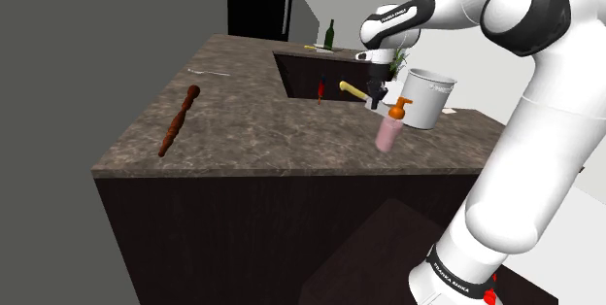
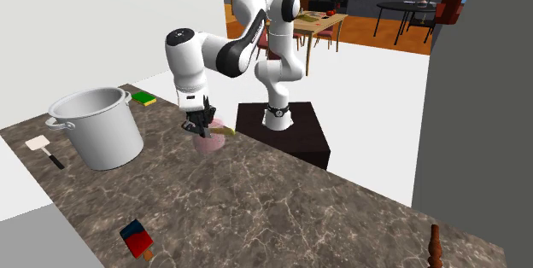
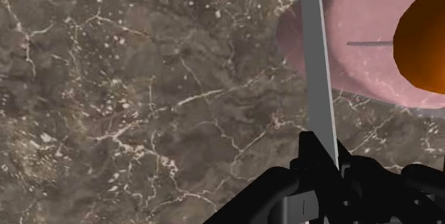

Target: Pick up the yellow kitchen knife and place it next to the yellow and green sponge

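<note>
My gripper (image 1: 378,97) is shut on the yellow-handled kitchen knife (image 1: 352,88) and holds it above the dark marble counter (image 1: 243,123). The handle sticks out sideways toward the shoulder view's left. In the wrist view the grey blade (image 3: 318,65) runs straight out from between the gripper (image 3: 324,162). In the second exterior view the gripper (image 2: 198,125) and knife (image 2: 224,130) hang just above a pink soap bottle (image 2: 209,143). The yellow and green sponge (image 2: 143,98) lies flat on the counter behind the arm, beside the pot.
A pink soap bottle (image 1: 389,135) with an orange pump (image 3: 424,41) stands right under the gripper. A big grey pot (image 2: 96,126) sits close by. A brown pepper mill (image 1: 178,121), a spatula (image 2: 43,148), a red-blue object (image 2: 137,239) and a dark cabinet front are farther off.
</note>
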Motion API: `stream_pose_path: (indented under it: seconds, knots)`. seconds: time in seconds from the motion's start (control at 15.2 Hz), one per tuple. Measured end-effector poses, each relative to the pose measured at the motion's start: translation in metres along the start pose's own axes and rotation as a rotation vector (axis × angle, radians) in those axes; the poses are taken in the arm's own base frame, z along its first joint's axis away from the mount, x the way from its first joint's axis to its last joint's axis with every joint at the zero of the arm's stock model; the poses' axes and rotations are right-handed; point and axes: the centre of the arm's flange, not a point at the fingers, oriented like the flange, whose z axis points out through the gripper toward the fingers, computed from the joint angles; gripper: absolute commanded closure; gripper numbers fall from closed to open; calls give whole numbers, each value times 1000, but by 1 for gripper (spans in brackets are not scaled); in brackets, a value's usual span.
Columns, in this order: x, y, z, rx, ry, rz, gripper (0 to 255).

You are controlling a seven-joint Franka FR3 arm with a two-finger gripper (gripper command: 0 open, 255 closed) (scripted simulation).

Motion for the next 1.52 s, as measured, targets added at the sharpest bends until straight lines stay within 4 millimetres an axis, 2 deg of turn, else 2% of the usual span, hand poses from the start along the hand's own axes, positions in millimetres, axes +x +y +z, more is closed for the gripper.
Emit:
stream_pose_path:
  seconds: [1.52]
  knots:
    - [-293,-67,40,1,1,1,255]
